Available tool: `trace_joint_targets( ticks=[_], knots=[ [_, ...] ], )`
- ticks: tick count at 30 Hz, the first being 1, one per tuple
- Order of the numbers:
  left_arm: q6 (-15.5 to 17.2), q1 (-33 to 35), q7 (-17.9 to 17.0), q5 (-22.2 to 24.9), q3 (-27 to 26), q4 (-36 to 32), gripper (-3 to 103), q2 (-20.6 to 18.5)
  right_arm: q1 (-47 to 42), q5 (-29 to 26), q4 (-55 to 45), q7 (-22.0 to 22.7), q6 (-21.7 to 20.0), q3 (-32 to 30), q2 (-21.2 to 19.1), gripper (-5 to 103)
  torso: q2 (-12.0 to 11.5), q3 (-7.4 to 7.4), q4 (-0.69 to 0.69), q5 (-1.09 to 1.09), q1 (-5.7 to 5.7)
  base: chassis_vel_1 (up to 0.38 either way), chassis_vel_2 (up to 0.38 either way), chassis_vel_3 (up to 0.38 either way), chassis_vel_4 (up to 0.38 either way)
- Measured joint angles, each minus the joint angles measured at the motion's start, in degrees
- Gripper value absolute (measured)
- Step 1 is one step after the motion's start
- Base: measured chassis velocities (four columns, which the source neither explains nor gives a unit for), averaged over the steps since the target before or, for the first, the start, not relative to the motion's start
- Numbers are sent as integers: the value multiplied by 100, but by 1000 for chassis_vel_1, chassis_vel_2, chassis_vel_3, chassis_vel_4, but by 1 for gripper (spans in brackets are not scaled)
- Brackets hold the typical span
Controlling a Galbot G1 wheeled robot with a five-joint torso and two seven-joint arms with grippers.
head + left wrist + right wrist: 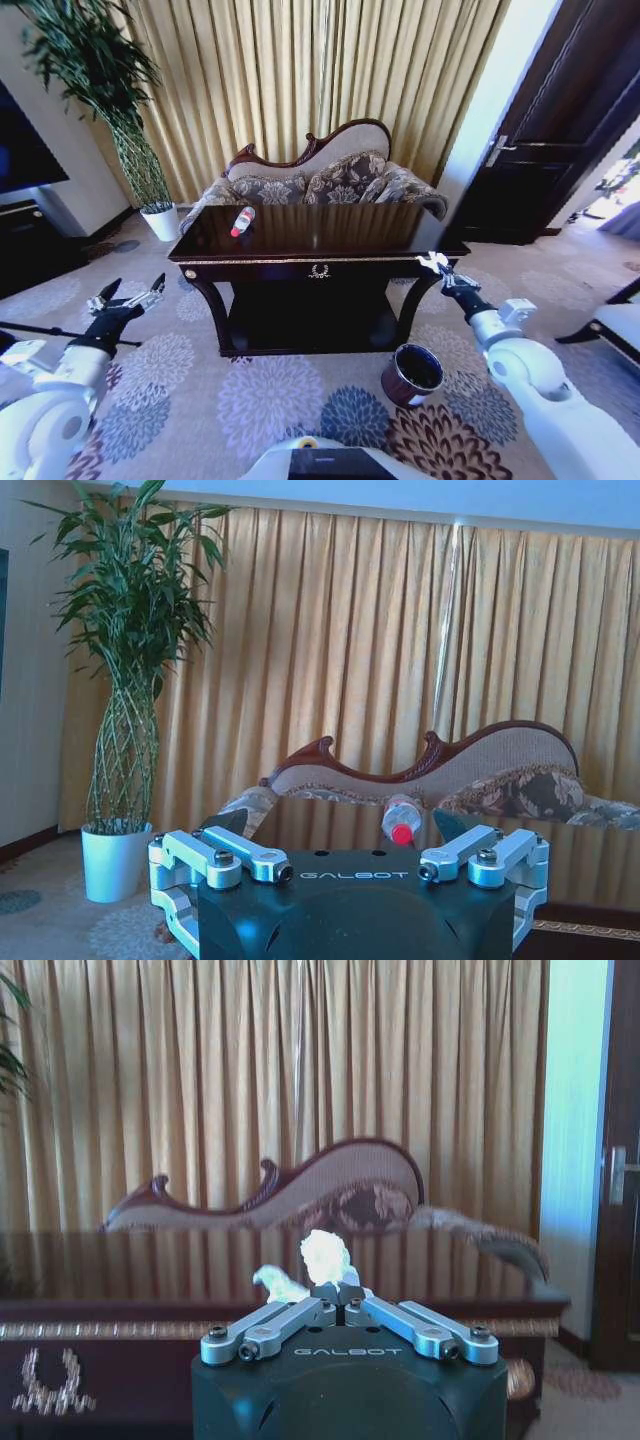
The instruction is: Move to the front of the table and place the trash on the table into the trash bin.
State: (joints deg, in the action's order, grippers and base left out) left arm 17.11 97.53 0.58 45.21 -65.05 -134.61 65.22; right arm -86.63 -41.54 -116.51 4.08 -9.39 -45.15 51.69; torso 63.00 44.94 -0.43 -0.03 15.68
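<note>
The dark glossy table [320,262] stands straight ahead, seen too in the wrist views [320,828] [150,1265]. A clear bottle with a red cap [241,221] [402,821] lies on its left part. My right gripper [438,268] [340,1290] hovers at the table's front right corner, shut on a crumpled white paper wad [432,261] [325,1253]. The round reddish-brown trash bin [412,373] stands on the carpet below and slightly to the left of that gripper. My left gripper [127,298] [350,865] hangs open and empty, off the table's left end.
A patterned sofa [330,180] sits right behind the table. A tall plant in a white pot [160,220] stands back left, a black TV stand [25,245] at far left. A dark door [540,150] and a chair [615,325] are on the right.
</note>
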Motion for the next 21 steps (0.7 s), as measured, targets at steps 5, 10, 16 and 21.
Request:
trace_joint_targets(
  ticks=[5,10,16,21],
  knots=[
    [-69,-6,0,-61,1,-28,100,29,-2,478,678,-176,18,290,246,0,-2,2,1,2,3,0,0,0,0],
    [-136,26,1,-106,-49,-75,100,55,304,946,1958,-250,282,631,496,0,-2,2,2,2,4,0,0,0,0],
    [-150,41,7,-133,-40,-93,100,108,670,1722,3412,-367,809,830,664,0,-2,2,1,2,3,0,0,0,0],
    [-154,17,10,-202,83,-111,100,158,977,2030,4369,-415,1019,944,845,0,-2,2,1,2,3,0,0,0,0]
  ],
)
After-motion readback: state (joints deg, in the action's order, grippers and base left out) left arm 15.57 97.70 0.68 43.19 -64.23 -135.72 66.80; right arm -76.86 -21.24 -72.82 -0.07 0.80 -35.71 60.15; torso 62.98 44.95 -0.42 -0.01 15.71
